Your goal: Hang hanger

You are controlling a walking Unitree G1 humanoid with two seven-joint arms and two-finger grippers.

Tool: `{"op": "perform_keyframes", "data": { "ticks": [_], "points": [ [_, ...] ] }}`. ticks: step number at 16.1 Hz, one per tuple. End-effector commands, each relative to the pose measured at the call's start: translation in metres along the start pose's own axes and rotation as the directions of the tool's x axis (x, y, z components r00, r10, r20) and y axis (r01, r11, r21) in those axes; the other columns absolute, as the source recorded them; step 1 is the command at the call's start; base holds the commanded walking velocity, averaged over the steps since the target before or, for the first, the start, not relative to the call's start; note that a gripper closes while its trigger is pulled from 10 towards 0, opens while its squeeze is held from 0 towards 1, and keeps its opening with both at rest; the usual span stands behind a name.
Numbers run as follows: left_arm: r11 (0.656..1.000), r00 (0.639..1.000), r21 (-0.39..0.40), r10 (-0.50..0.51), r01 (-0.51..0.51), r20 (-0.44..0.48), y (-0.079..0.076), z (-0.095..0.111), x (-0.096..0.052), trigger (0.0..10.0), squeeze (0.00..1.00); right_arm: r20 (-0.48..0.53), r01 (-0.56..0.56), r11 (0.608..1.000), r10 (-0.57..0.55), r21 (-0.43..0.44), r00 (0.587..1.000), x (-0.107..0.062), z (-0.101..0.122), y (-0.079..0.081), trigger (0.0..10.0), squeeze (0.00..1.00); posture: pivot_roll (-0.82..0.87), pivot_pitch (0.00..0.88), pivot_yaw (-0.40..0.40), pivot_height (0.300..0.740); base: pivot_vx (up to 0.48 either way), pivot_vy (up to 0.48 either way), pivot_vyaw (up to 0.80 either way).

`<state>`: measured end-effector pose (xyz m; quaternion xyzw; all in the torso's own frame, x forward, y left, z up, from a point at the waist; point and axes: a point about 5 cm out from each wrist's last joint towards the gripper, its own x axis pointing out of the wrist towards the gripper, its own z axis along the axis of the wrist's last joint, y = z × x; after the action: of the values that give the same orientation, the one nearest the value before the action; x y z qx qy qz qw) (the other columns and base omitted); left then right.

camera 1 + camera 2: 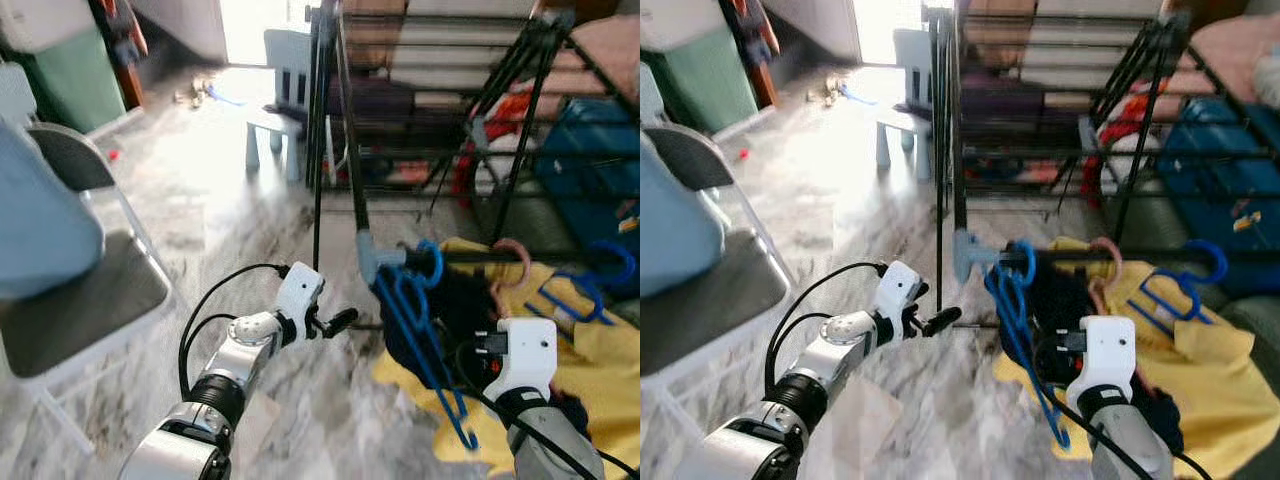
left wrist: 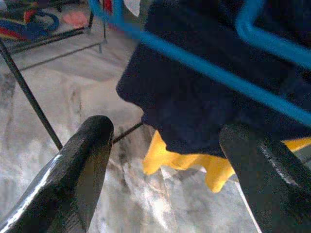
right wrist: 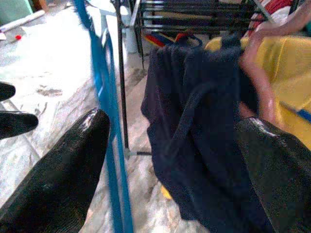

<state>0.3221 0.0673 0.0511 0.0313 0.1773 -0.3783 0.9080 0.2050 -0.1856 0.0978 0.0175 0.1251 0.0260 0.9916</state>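
A blue hanger [image 1: 420, 330] has its hook over the low black rail [image 1: 470, 258] of the drying rack, beside a grey joint [image 1: 366, 254], and its body slopes down toward me. A navy garment [image 1: 455, 300] hangs behind it over a yellow cloth [image 1: 590, 370]. My left gripper [image 1: 338, 321] is open, low to the left of the hanger and apart from it. My right gripper [image 3: 175, 124] is open facing the navy garment [image 3: 204, 121], with the blue hanger [image 3: 104, 97] just inside one finger; its white wrist [image 1: 525, 360] shows below the garment.
The black drying rack [image 1: 345, 150] stands ahead with clothes on it. A pink hanger [image 1: 512, 252] and another blue hanger [image 1: 590, 285] rest on the rail to the right. A grey folding chair [image 1: 80, 290] is at the left, a pale blue small chair [image 1: 285, 90] behind. Marble floor [image 1: 200, 200] is open.
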Motion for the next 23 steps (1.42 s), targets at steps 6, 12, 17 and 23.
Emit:
{"op": "perform_keyframes", "data": {
  "ticks": [6, 12, 17, 23],
  "points": [
    [1.000, 1.000, 0.021, 0.003, -0.003, -0.001, 0.000, 0.002, 0.001, 10.0, 0.00, -0.012, 0.005, 1.000, -0.005, -0.007, 1.000, 0.002, -0.003, -0.003, 10.0, 0.00, -0.07, 0.000, -0.027, 0.740, -0.341, 0.000, 0.00],
    [1.000, 1.000, 0.024, 0.002, -0.002, -0.004, 0.000, 0.001, 0.001, 10.0, 0.00, -0.011, 0.016, 1.000, -0.016, -0.007, 1.000, 0.002, -0.004, -0.004, 10.0, 0.00, -0.07, 0.000, -0.026, 0.740, -0.342, 0.000, 0.00],
    [1.000, 1.000, 0.020, 0.013, -0.013, -0.005, 0.001, 0.001, 0.000, 10.0, 0.00, -0.005, 0.020, 1.000, -0.020, -0.002, 1.000, 0.006, -0.004, -0.001, 10.0, 0.00, -0.07, 0.000, -0.026, 0.740, -0.349, 0.000, 0.00],
    [1.000, 1.000, 0.023, 0.013, -0.013, -0.011, 0.000, -0.003, 0.000, 10.0, 0.00, -0.007, 0.020, 1.000, -0.020, 0.013, 1.000, 0.010, -0.009, 0.001, 10.0, 0.00, -0.05, 0.000, -0.029, 0.740, -0.229, 0.000, 0.00]
  ]
}}
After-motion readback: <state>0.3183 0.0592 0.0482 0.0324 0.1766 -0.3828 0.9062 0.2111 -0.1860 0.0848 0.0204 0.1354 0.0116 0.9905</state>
